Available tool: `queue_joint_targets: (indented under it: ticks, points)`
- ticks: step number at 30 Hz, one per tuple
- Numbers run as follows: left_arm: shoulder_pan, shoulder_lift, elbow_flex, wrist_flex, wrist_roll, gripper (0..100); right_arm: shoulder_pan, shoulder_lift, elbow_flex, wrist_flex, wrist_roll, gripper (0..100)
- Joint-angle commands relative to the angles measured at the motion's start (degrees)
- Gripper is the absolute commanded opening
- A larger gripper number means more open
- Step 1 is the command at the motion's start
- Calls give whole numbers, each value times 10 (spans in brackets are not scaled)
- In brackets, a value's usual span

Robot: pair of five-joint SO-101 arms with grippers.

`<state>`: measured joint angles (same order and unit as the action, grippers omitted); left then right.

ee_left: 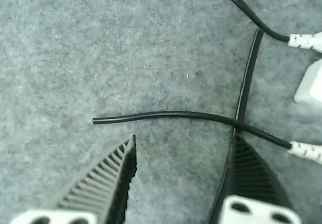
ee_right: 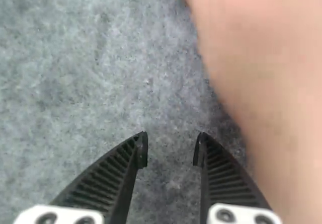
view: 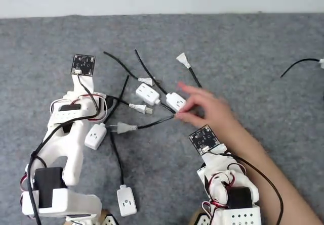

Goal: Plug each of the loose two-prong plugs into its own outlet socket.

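Note:
Several white outlet sockets lie on the grey carpet: two side by side in the middle point(view: 148, 93) point(view: 175, 101), one by the left arm point(view: 94, 135), one near the front point(view: 126, 199). Loose two-prong plugs on black cords lie around them point(view: 146, 81) point(view: 137, 107) point(view: 124, 128) point(view: 183, 59). A person's hand point(view: 207, 108) rests on the middle right socket and a cord. My left gripper point(ee_left: 184, 138) is open just above the carpet, beside a black cord point(ee_left: 166, 115) with a bare end; a plug point(ee_left: 307, 151) and a socket point(ee_left: 309, 85) lie beyond. My right gripper point(ee_right: 172, 141) is open over bare carpet, close beside the hand point(ee_right: 251, 83).
The person's forearm point(view: 273, 179) stretches beside the right arm point(view: 228, 194) from the front right corner. Black cords cross each other point(ee_left: 236, 126) near the left gripper. Another cord and plug point(view: 304, 63) lie at the far right edge. A pale wall bounds the carpet's far side.

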<state>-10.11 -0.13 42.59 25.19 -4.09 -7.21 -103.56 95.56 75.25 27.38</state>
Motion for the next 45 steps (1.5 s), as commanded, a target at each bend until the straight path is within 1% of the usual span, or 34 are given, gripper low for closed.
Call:
queue_joint_targets:
  ticks: [1, 16, 20, 21, 28, 30, 32, 36, 40, 45]
  points:
    - [4, -3, -29, 6, 4, 280, 9, -4, 10, 4, 6, 162]
    - [5, -1, -32, 5, 3, 280, 9, -4, 10, 4, 6, 162]
    - [6, 10, -44, 11, -14, 280, 8, -4, 10, 4, 6, 162]
    - [8, 18, -55, 22, -15, 280, 8, -4, 10, 4, 6, 162]
    - [7, 130, -211, 169, -13, 280, 8, -4, 10, 4, 6, 162]
    - [7, 143, -234, 193, -13, 280, 8, -4, 10, 4, 6, 162]
    - [10, 141, -234, 196, -17, 280, 8, -4, 10, 4, 6, 162]
    - [19, 90, -233, 232, -18, 280, 8, -4, 10, 4, 6, 162]
    - [44, -25, -196, 273, -18, 280, 8, -4, 10, 4, 6, 162]
    - [114, -192, -117, 309, -17, 280, 8, -4, 10, 4, 6, 162]
